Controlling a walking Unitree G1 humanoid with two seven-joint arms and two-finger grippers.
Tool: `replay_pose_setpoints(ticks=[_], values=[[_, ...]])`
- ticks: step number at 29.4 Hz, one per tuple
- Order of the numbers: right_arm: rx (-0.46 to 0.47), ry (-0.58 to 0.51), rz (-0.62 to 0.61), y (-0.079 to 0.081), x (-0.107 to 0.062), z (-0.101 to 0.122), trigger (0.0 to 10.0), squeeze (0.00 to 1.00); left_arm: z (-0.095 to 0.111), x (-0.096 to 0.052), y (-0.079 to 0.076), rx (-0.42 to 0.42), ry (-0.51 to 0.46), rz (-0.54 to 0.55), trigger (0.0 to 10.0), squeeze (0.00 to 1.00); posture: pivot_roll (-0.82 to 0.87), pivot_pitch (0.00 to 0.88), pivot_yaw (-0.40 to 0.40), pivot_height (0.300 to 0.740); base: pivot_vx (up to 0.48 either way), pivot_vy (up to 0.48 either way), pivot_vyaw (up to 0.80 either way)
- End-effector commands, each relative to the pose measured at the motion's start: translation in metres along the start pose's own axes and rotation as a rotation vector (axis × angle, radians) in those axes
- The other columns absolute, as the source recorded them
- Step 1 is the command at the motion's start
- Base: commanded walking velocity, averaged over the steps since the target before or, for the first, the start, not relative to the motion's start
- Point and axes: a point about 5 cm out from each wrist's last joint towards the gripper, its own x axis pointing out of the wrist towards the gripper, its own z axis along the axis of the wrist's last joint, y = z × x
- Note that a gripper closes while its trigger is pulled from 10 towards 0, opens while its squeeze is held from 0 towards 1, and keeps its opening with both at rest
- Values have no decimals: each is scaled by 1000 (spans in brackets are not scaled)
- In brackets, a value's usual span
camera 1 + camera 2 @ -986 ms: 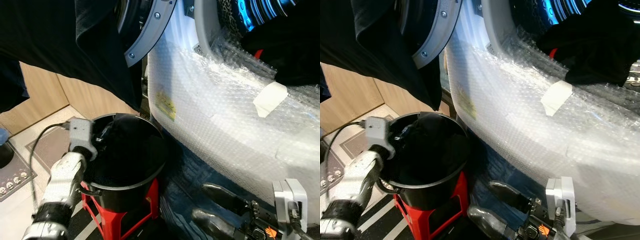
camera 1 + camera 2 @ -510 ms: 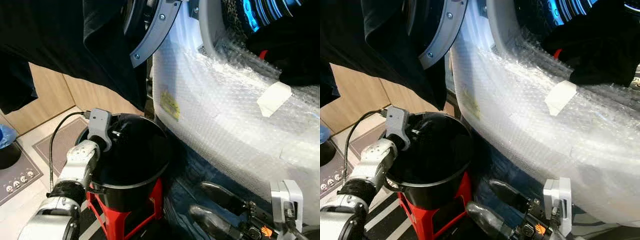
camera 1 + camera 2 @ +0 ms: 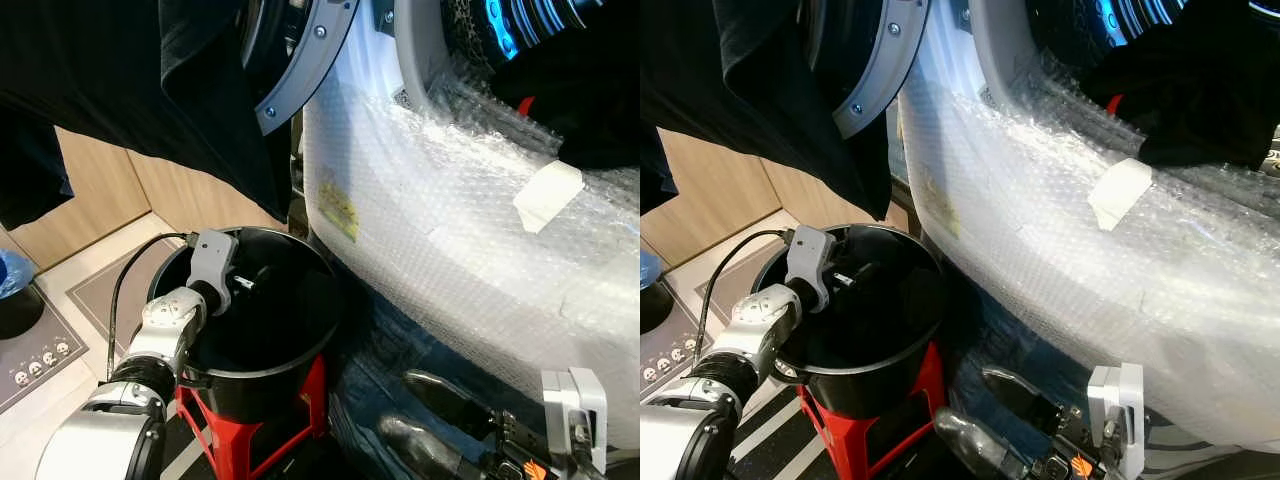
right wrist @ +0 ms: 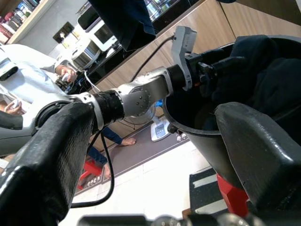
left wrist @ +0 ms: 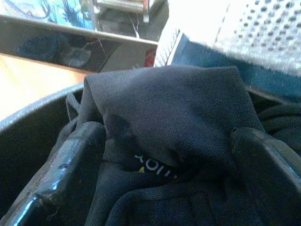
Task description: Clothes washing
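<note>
A: Where is the laundry, and which arm is on it?

B: The dark garment [image 5: 169, 122] lies bunched inside the black bucket [image 3: 300, 365], which stands on a red stool [image 3: 290, 425] at the near left, just in front of the bubble-wrapped washing machine [image 3: 450, 250]. The left gripper [image 3: 243, 280] has reached over the bucket's left rim, so the left arm is much the nearer one.

A: Does it have hold of the cloth?

B: Not as a clamp. In the left wrist view its two black fingers [image 5: 70, 165] stand wide apart, with a raised fold of the garment bulging between them and touching both. The cloth lies straight ahead of the gripper and slightly below it.

A: And the other arm?

B: The right gripper [image 3: 440, 420] hangs low at the near right, by the foot of the machine, fingers spread and holding nothing, well apart from the bucket.

A: So what does the next move turn on?

B: Probably on closing across that fold, which runs crosswise between the fingers, then lifting it up and to the right toward the open drum [image 3: 520, 30], where another dark cloth [image 3: 590, 100] already hangs over the lip.
</note>
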Motion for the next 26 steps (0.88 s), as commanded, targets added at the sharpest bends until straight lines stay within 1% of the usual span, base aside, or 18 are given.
replay_pose_setpoints(ticks=[1, 2, 3, 4, 5, 10, 13, 14, 15, 16, 19, 21, 26], values=[[-13, -9, 10, 7, -1, 2, 10000, 0, -5, -2, 3, 27, 37, 3, 10000, 1000, -190, 242, -37, 740, 0, 0, 0], [-12, -8, 9, 7, -1, 2, 10000, 0, -7, -3, 4, 35, 47, 15, 10000, 1000, -189, 244, -38, 740, 0, 0, 0], [-11, -6, 9, 8, -1, 2, 10000, 0, -9, -4, 5, 41, 61, 23, 10000, 894, -189, 245, -39, 740, 0, 0, 0], [-8, -5, 6, 9, -2, 1, 10000, 0, -13, -6, 7, 13, 72, 32, 10000, 0, -190, 246, -39, 740, 0, 0, 0], [-8, -5, 6, 9, -2, 1, 10000, 0, -13, -6, 7, 13, 72, 32, 10000, 0, -190, 246, -39, 740, 0, 0, 0], [-8, -4, 6, 9, -3, 2, 10000, 0, -27, -15, 16, -65, 129, 106, 10000, 0, -193, 249, -43, 740, 0, 0, 0], [-7, -5, 5, 9, -3, 3, 10000, 0, -27, -16, 17, -51, 129, 107, 10000, 0, -193, 249, -44, 740, 0, 0, 0], [-6, -5, 6, 10, -3, 3, 10000, 0, -27, -16, 18, -46, 126, 120, 5490, 0, -190, 249, -46, 740, 0, 0, 0], [-6, -5, 7, 10, -3, 3, 10000, 0, -27, -17, 19, -44, 124, 130, 5490, 0, -190, 249, -46, 740, 0, 0, 0], [-6, -5, 8, 10, -3, 3, 10000, 0, -26, -17, 20, -36, 119, 141, 0, 0, -190, 250, -46, 740, 0, 0, 0], [-5, -6, 8, 10, -2, 4, 10000, 0, -24, -17, 22, -16, 108, 133, 0, 0, -193, 252, -48, 740, 0, 0, 0], [-6, -6, 9, 10, -3, 4, 10000, 0, -23, -17, 21, -23, 93, 120, 0, 0, -192, 252, -48, 740, 0, 0, 0], [-7, -7, 8, 10, -3, 5, 10000, 0, -22, -17, 21, -19, 89, 119, 0, 0, -193, 255, -49, 740, 0, 0, 0]])
